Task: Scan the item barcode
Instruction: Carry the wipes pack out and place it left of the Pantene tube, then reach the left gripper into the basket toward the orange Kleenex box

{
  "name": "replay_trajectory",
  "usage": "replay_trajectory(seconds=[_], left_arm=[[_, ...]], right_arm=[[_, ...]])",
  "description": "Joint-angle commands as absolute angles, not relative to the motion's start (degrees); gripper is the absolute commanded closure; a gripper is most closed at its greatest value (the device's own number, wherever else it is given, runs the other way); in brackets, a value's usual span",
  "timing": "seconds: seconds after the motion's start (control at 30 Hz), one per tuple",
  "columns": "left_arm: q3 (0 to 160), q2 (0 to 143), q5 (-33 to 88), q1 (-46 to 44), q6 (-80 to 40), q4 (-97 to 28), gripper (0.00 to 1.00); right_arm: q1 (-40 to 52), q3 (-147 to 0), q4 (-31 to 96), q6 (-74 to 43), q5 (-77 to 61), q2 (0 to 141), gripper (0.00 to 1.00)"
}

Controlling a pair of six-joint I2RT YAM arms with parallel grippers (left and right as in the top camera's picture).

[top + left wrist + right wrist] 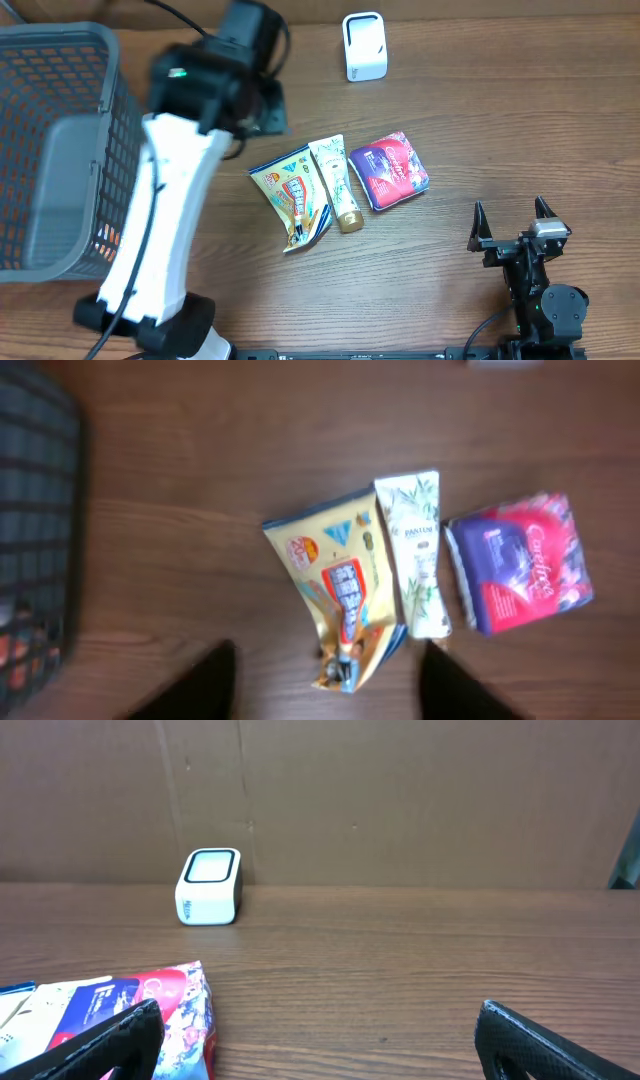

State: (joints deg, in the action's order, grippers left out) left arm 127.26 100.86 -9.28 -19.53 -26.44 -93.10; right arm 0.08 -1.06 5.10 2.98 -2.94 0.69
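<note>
**A:** Overhead first: where are the items lying?

**B:** You are looking at three side by side in the middle of the table: a yellow pouch, a tube touching its right edge, and a purple packet just beside that. The scanner is standing well beyond them. Your left gripper is hanging just above and left of the pouch, beside the basket. The right gripper is sitting near the table's front edge, well apart, its fingers spread wide and empty.

**A:** And the left wrist view?

**B:** Its fingers are standing apart, clamping nothing, and the pouch is lying below, in line with the gap. The pouch's long axis is running straight away from the fingers, so I judge you are lined up to close across its narrow width.

**A:** Right wrist?

**B:** You are seeing the scanner far across the table and much of the packet low on the picture's left side. The left arm is clearly the nearer one.
</note>
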Motion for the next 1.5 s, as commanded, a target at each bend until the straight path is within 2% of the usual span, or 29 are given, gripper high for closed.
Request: replay_trajectory(seconds=[0.0,0.03,0.17,0.47,0.67,0.97,1.03,1.17,1.4,1.47], left_arm=[[137.08,99.88,-14.31,-16.36,-25.39,-96.82,0.14],[138.37,99.35,-13.72,-15.05,-23.49,-96.82,0.0],[139.61,95.94,-13.45,-7.29,-23.55,-96.82,0.0],[139.57,92.2,-12.62,21.17,-33.54,-96.79,0.0],[136.57,95.29,-6.92,35.35,-31.16,-96.79,0.0],[121.91,100.79,-4.86,38.65,-30.41,-92.47,0.0],[119.74,103.13,-4.84,38.63,-30.39,-91.11,0.04],[118.96,107.39,-4.91,38.59,-29.5,-89.27,0.05],[118.96,115.09,-4.84,38.61,-26.98,-90.91,0.27],[118.96,117.38,-4.84,38.54,-26.98,-92.77,0.28]], right_arm=[[-0.08,-0.49,4.69,3.25,-2.61,0.23,0.0],[-0.08,-0.49,4.71,3.22,-2.61,0.23,0.0],[-0.08,-0.49,4.69,3.25,-2.61,0.23,0.0],[-0.08,-0.49,4.69,3.25,-2.61,0.23,0.0],[-0.08,-0.49,4.69,3.25,-2.61,0.23,0.0],[-0.08,-0.49,4.71,3.22,-2.61,0.23,0.0],[-0.08,-0.49,4.69,3.25,-2.61,0.23,0.0],[-0.08,-0.49,4.69,3.25,-2.61,0.23,0.0],[-0.08,-0.49,4.71,3.25,-2.61,0.23,0.0],[-0.08,-0.49,4.69,3.25,-2.61,0.23,0.0]])
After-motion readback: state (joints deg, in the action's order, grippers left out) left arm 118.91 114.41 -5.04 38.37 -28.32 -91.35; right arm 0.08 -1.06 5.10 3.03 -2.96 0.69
